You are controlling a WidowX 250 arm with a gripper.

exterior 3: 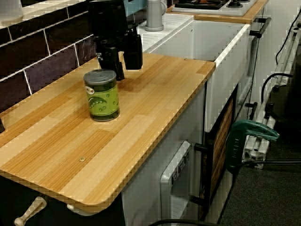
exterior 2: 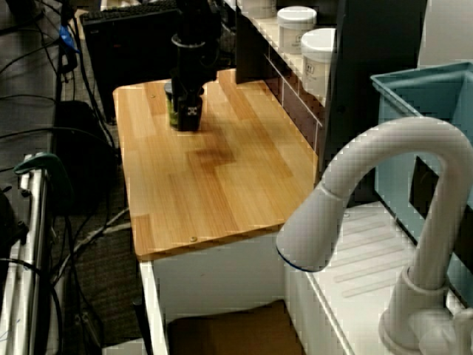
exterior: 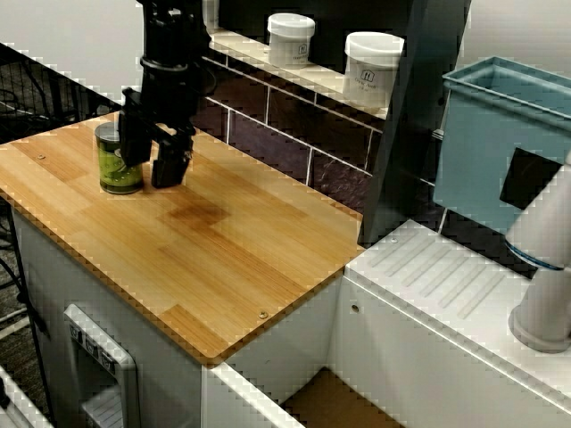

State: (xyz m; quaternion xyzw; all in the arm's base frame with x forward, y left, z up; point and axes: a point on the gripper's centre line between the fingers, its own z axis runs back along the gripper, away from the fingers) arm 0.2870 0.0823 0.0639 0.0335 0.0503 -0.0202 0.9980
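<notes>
Front view: hovering the gripper (exterior: 152, 168) low over the wooden tabletop (exterior: 223, 259), jaws spread and gripping nothing, just beside the upright green can (exterior: 119, 160) near one end.

Lengthwise view: hiding most of the green can (exterior 2: 171, 109) behind the gripper (exterior 2: 188, 118).

Opposite-end view: showing the green can (exterior 3: 101, 95) standing apart from the spread fingers (exterior 3: 134, 52), untouched.

The black arm (exterior: 174, 31) drops almost straight down from the top edge at the far left of the high view. It ends in a round wrist (exterior: 167, 76) and a blocky black housing. The jaws point downward and stand parted, with a plain gap between them in the low view. Their two fingers (exterior 3: 133, 52) are thick, dark and squared off. In the high view the right one sits lower in the frame than the left. In the end-on view they merge into one dark block.
</notes>
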